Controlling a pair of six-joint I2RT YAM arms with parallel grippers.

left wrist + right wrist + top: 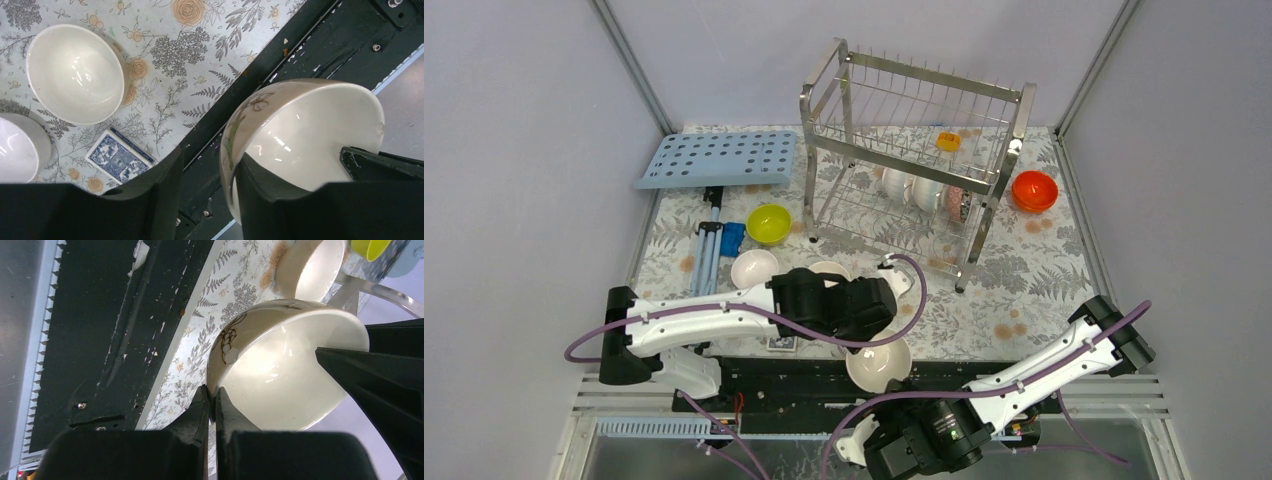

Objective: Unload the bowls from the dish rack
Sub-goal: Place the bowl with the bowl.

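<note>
A beige bowl (879, 362) with a plant drawing hangs over the table's front edge. My right gripper (898, 392) is shut on its rim (214, 392). My left gripper (879, 335) is open, one finger inside the same bowl (310, 135) and one outside, with a gap (210, 157). The bowl also shows in the right wrist view (280, 375). The dish rack (914, 150) stands at the back with two white bowls (912, 188) and a dark speckled bowl (959, 205) in its lower tier. On the table are a yellow-green bowl (768, 223), two white bowls (754, 268) and an orange-red bowl (1034, 190).
A light-blue perforated tray (719, 158) leans at the back left. A yellow-orange block (948, 141) sits on the rack's top tier. A blue playing card (117, 157) lies near the front edge. A black base rail (804, 385) runs along the front.
</note>
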